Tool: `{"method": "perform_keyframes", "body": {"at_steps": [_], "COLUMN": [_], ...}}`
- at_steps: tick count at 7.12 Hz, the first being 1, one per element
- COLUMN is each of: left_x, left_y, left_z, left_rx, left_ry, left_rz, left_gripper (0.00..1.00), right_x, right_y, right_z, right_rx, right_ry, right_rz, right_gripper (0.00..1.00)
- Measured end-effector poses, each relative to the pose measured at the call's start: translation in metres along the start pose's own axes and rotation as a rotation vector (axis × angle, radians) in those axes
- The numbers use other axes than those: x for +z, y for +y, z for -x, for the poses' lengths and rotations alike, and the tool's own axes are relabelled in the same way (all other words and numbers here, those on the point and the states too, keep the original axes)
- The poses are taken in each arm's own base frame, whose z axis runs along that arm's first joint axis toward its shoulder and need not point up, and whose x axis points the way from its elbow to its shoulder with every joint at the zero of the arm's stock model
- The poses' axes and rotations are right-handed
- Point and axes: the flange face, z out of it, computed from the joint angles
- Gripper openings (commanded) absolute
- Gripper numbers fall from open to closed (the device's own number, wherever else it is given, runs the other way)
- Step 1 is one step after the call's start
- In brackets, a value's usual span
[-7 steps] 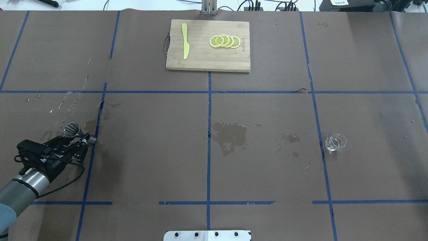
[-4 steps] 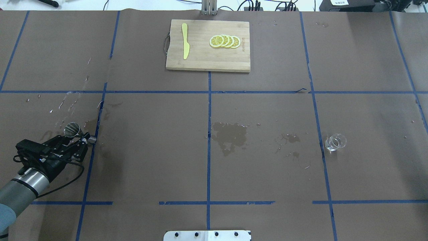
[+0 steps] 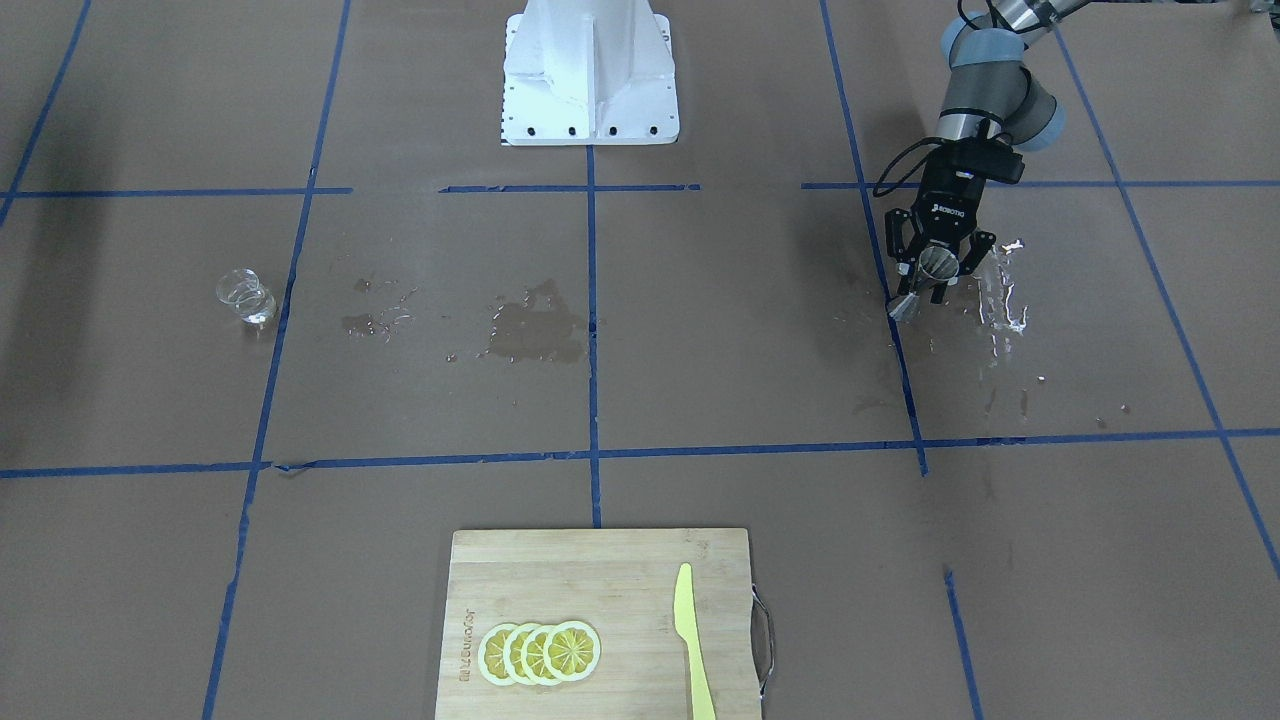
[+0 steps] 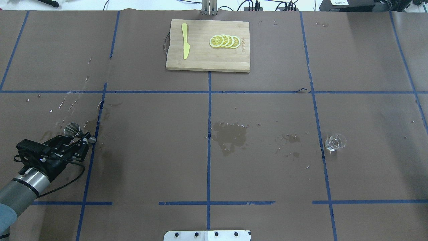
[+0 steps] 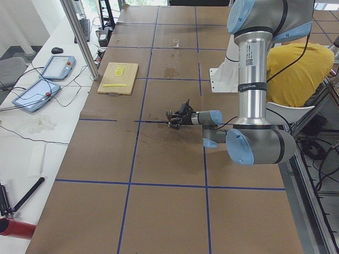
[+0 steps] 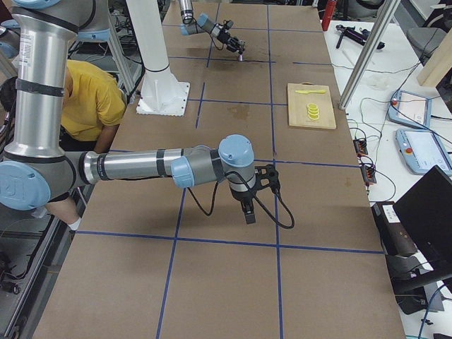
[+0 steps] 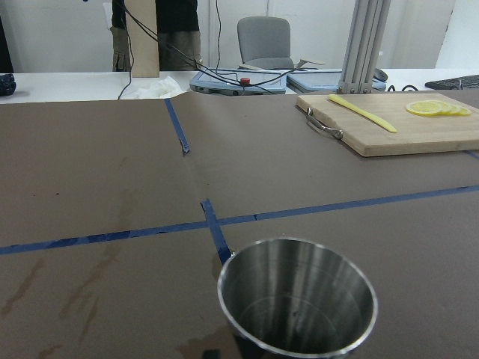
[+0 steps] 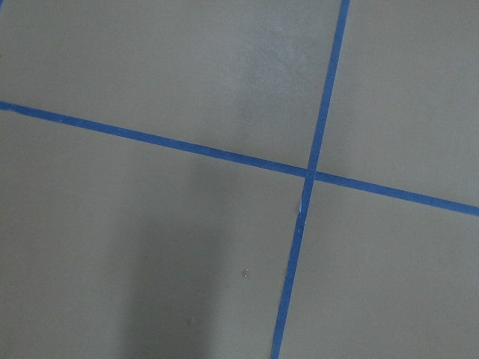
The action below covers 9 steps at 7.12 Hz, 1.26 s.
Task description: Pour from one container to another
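The left gripper [image 4: 82, 137], low at the left edge of the overhead view, is part open around the narrow waist of the steel jigger [image 4: 72, 129], which stands upright with its open mouth up. The clear cup [image 4: 335, 142] stands well apart at the right of that frame, just beside a blue tape line [image 4: 319, 134]. Wet patches [image 4: 230, 135] darken the paper between them. The right gripper [image 6: 249, 212] points down over the table; it is fully open.

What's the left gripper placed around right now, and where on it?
The left gripper is around the upright steel jigger but not holding it yet, its fingers still part open near the narrow waist between the two cones.
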Motion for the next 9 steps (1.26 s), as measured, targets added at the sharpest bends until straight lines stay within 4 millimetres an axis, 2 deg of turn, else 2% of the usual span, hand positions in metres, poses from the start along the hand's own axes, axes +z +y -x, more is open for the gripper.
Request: {"method": "perform_keyframes", "body": {"at_steps": [1, 2, 5, 7, 9], "left_x": [0.000, 0.000, -0.001, -0.008, -0.015], "left_y": [0.000, 0.001, -0.001, -0.008, -0.017], "left_z": [-0.001, -0.002, -0.003, 0.000, -0.001], "left_rx": [0.000, 0.000, -0.004, -0.034, 0.019], "left_ry": [0.002, 0.002, 0.010, 0.051, 0.113], "left_rz": [0.001, 0.001, -0.003, -0.028, -0.070], "left_gripper": [0.36, 0.00, 0.00, 0.00, 0.00], "right_x": [0.000, 0.000, 0.000, 0.000, 0.000], "right_y": [0.000, 0.000, 0.000, 0.000, -0.001], "right_z": [0.000, 0.000, 0.000, 0.000, 0.000], "right_rx": [0.000, 0.000, 0.000, -0.001, -0.002], "right_ry": [0.000, 0.000, 0.000, 0.000, 0.000], "right_rz": [0.000, 0.000, 0.000, -0.001, -0.002], "right_gripper": [1.00, 1.00, 1.00, 1.00, 1.00]}}
